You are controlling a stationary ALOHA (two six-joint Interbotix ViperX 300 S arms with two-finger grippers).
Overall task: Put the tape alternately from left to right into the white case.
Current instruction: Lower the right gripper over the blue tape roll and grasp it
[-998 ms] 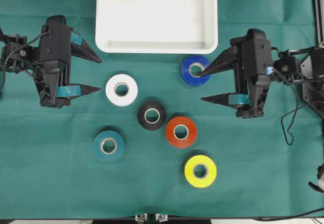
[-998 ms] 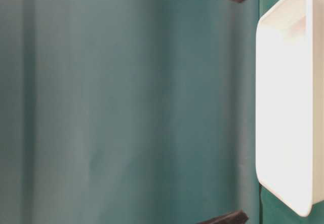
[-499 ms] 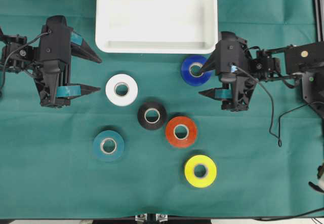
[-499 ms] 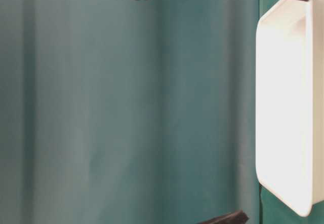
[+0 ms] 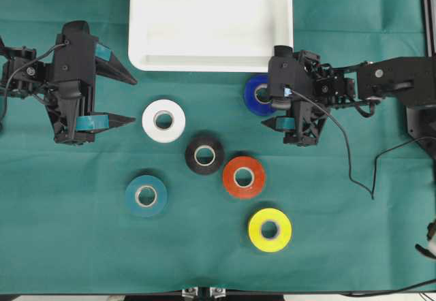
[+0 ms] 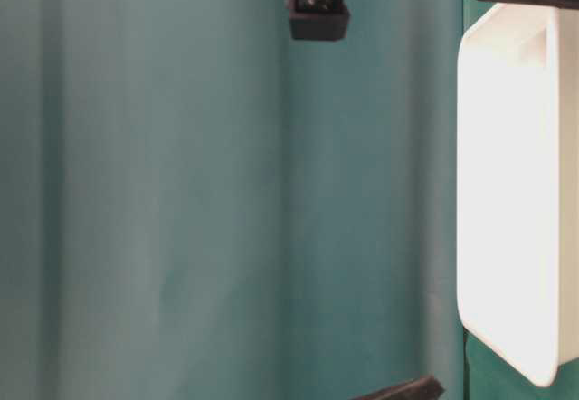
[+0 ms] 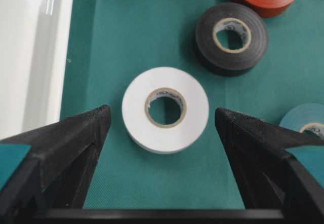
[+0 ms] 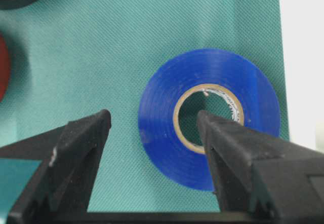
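On the tabletop (image 5: 354, 246) in the overhead view, we see all six rolls outside the white case (image 5: 210, 62), which sits empty at the top edge. The right end effector (image 5: 271, 110) is spread, one finger over the core of the blue roll (image 5: 259, 94), the other out on the cloth. Risk we judge: closing from here may pinch only one wall of the ring, so it could tilt or slip. The blue roll lies just beside the case rim, so a low lift could snag on that rim. The left end effector (image 5: 133, 100) is spread and empty beside the white roll (image 5: 163, 120). Black (image 5: 204, 154), red-orange (image 5: 243, 176), teal (image 5: 146, 195) and yellow (image 5: 269, 229) rolls sit apart, with free cloth around them.

In the table-level view, we only get the case wall (image 6: 507, 237), blurred cloth and dark arm parts; no rolls are visible.

In the left wrist view, the white roll (image 7: 165, 109) sits centred between wide jaws, with the black roll (image 7: 231, 38) near; a sloppy close may nudge it.

In the right wrist view, one finger (image 8: 230, 143) hangs over the blue roll's (image 8: 167, 112) hole, the other finger (image 8: 83, 143) outside the ring; whether it touches, we cannot tell.
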